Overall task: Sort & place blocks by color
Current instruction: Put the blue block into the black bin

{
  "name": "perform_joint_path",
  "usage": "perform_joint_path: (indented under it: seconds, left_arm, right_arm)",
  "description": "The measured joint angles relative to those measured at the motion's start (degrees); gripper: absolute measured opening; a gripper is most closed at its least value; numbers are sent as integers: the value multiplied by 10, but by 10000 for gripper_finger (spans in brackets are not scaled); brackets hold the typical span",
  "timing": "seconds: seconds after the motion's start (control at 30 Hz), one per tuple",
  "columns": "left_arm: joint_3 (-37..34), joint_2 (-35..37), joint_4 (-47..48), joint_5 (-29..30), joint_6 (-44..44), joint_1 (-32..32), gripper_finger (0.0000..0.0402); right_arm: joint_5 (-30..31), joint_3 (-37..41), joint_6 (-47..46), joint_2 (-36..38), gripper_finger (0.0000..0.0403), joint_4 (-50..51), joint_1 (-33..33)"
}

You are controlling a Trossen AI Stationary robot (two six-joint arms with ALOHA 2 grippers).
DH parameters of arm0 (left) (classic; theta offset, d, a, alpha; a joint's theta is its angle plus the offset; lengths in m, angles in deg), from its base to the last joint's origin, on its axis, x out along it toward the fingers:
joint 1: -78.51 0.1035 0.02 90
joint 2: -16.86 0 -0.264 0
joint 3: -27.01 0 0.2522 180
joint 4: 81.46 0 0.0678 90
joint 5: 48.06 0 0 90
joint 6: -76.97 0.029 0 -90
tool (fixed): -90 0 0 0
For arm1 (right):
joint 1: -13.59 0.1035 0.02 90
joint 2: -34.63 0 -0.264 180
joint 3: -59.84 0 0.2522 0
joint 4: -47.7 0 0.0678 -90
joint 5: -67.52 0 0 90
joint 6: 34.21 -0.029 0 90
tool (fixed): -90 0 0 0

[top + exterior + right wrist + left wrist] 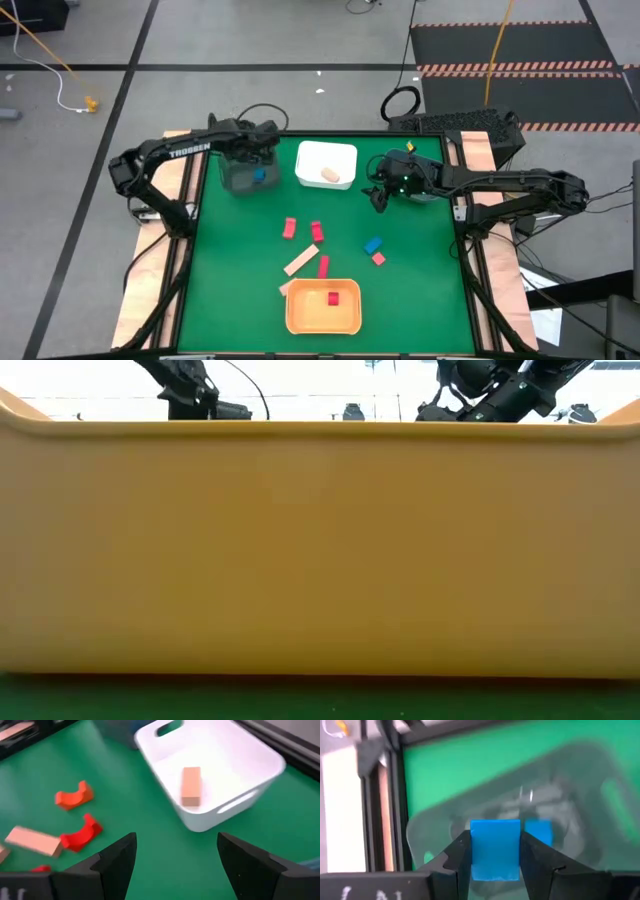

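My left gripper (495, 838) is shut on a blue block (495, 851) and hangs over the clear grey bin (236, 180) at the table's far left. Another blue block (540, 831) lies inside that bin. My right gripper (176, 840) stands open and holds nothing, above the mat just right of the white bin (326, 152). A tan block (191, 785) lies on the white bin's floor. On the mat lie red blocks (289, 228) (317, 231), a blue block (373, 244) and a tan bar (300, 261). The orange bin (323, 318) holds a red block (333, 297). My left gripper pinches the blue block by two opposite side faces (474, 851) between its two fingers. The fingers slant down from above. The block is lifted clear and hangs over the grey bin's opening.
Two red arches (74, 796) (82, 832) and the tan bar (32, 840) lie on the mat ahead of my right gripper. More red blocks (323, 266) (378, 258) lie mid-table. The orange bin's wall (320, 550) fills the low view.
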Motion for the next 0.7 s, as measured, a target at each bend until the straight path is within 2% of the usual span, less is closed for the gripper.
perform_joint_path:
  seconds: [0.2,0.27,0.37,0.5,0.7]
  left_arm:
    - [-57,2,-38,-92,55,21,129]
    - [-70,3,-51,-96,53,21,131]
    - [-87,3,-61,-94,53,22,165]
    - [-95,3,-81,-94,54,22,204]
    - [-94,5,-91,-112,48,22,204]
  right_arm:
    - [14,0,-28,0,270,4,0]
    - [13,0,-28,0,270,8,0]
    - [10,0,-31,0,270,28,2]
    - [-45,0,-49,0,270,87,2]
    - [-147,0,-57,0,270,189,2]
